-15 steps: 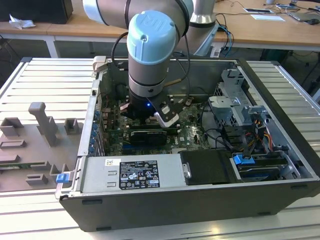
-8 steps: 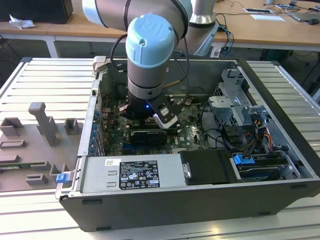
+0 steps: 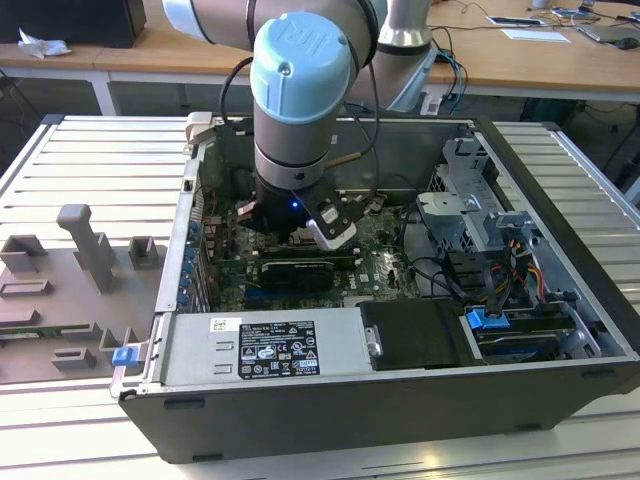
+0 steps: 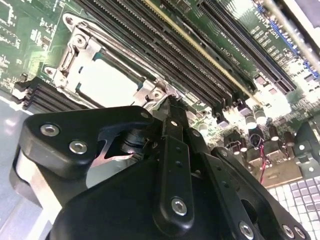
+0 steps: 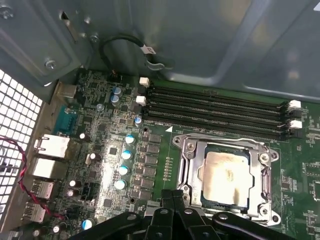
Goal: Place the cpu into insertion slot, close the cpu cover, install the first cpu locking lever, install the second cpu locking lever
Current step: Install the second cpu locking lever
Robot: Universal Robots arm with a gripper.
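The cpu (image 5: 226,172), a pale silver-beige square, lies in the insertion slot (image 5: 252,205) on the green board. The silvery cpu cover (image 5: 192,152) lies flat over it, framing the chip. In the second wrist view the cpu (image 4: 107,82) and the cpu cover (image 4: 75,47) sit just beyond the fingertips. My gripper (image 5: 173,196) is shut with nothing between its black fingers (image 4: 170,117), and its tips hover at one corner of the socket frame. A thin wire lever (image 5: 225,140) runs along the frame's edge by the memory slots. In the exterior view the arm's wrist (image 3: 300,130) reaches down into the open case.
Long black memory slots (image 5: 215,107) run beside the socket. A black expansion card (image 3: 297,272), a power supply (image 3: 265,350) and a drive cage (image 3: 470,210) crowd the case. Loose cable (image 5: 125,42) hangs by the case wall. A grey fixture (image 3: 70,290) lies at the exterior view's left.
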